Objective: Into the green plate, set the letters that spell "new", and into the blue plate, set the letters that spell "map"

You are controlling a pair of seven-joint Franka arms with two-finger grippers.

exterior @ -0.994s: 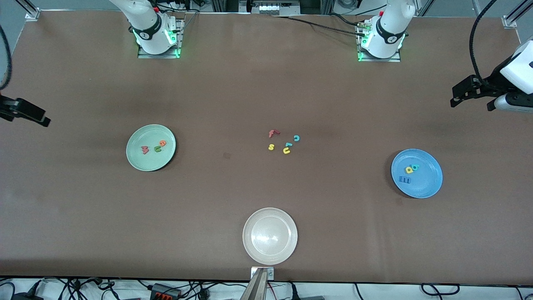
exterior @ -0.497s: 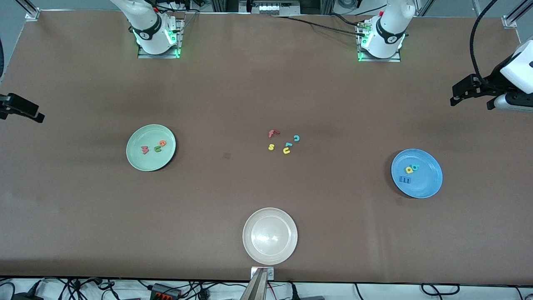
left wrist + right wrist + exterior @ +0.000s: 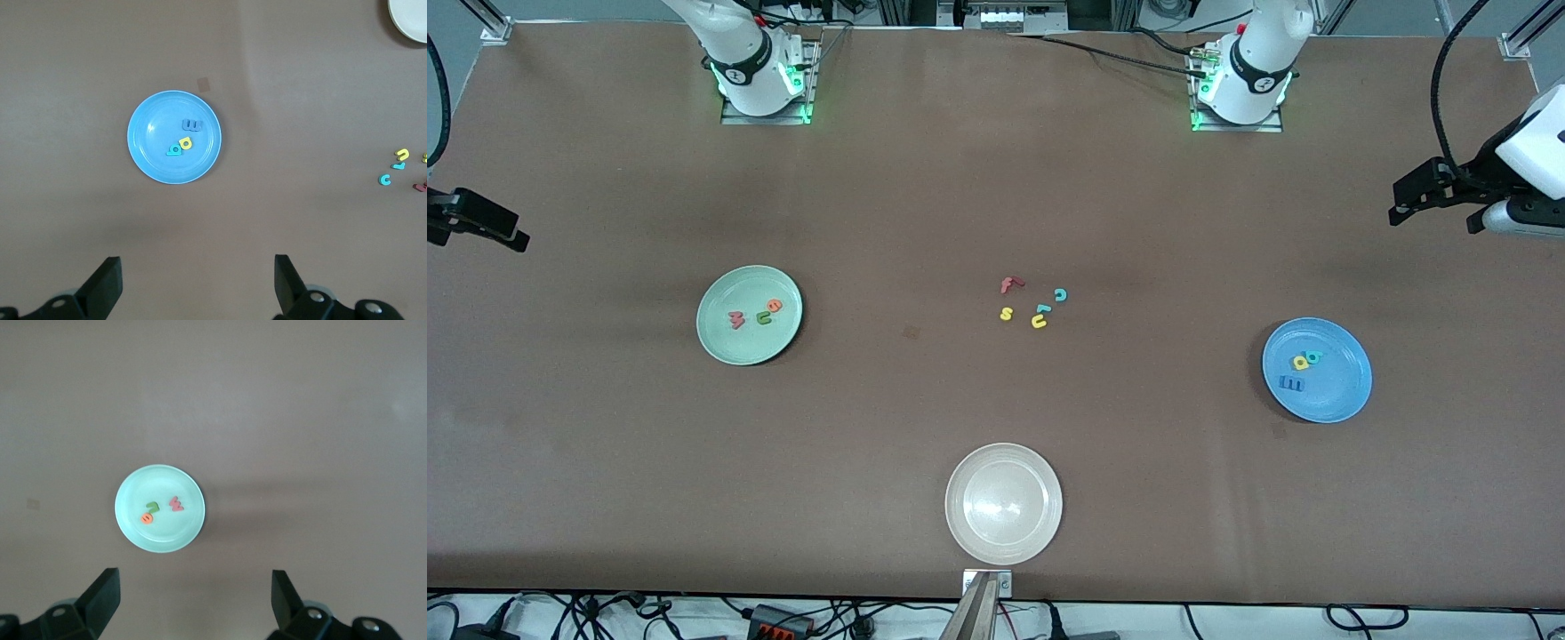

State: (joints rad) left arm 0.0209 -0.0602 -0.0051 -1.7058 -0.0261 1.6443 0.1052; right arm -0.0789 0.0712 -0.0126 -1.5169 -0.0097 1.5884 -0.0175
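- Sorting looks finished: the green plate (image 3: 749, 315), toward my right arm's end of the table, holds the pinkish-red "w" (image 3: 735, 318), the dark green "n" (image 3: 763, 316) and the orange "e" (image 3: 775, 305), all lying flat inside the rim.
- The blue plate (image 3: 1317, 370), toward my left arm's end, carries the blue "m" (image 3: 1290, 383), the yellow "a" (image 3: 1301, 363) and the teal "p" (image 3: 1313, 357), the last two touching.
- Judging by this, nothing is left to move; the loose letters (image 3: 1034, 303) sit on the bare table (image 3: 996, 178) between the plates, and the white plate (image 3: 1003, 503) nearest the camera holds nothing.
- My left gripper (image 3: 199, 283) hangs high with jaws spread wide and empty, the blue plate well below them.
- My right gripper (image 3: 195, 600) is likewise wide and empty, raised well above the green plate.
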